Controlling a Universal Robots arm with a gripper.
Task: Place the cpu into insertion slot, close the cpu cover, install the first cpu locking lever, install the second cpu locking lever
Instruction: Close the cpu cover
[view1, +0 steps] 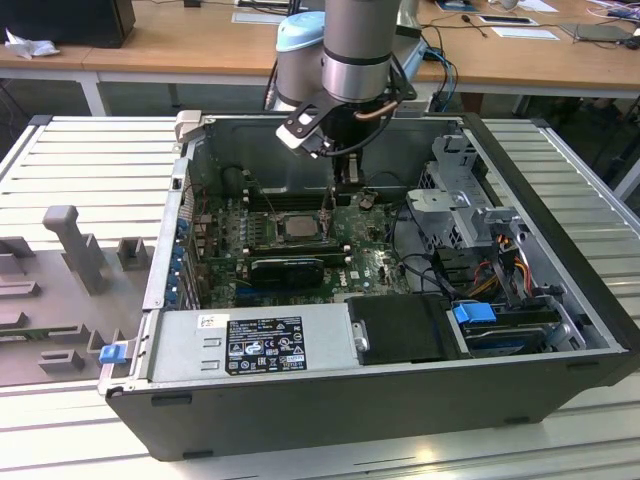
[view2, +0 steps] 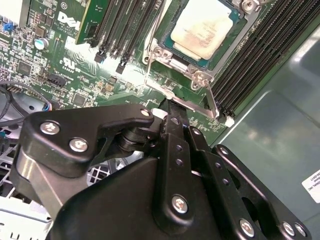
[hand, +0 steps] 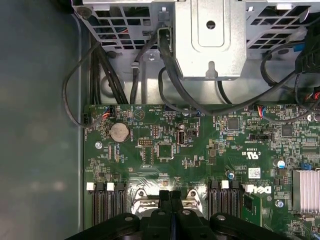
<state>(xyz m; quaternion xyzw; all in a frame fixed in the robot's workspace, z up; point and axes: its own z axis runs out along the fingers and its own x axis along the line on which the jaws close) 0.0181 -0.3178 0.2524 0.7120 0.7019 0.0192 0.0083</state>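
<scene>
Now shut and empty, the jaws are touching the locking lever (view2: 197, 106) at their tips; steady pushing seems best.

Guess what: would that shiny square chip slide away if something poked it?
Probably not: the cpu lies flat with the cpu cover framing its edges. Its metal top looks stiff, not bendy, and likely smooth to touch.

We saw even, bright light across the scene; the cpu (view2: 202, 32) shone with pale glare; the case (view1: 400, 400) interior lay in soft shadow.
</scene>
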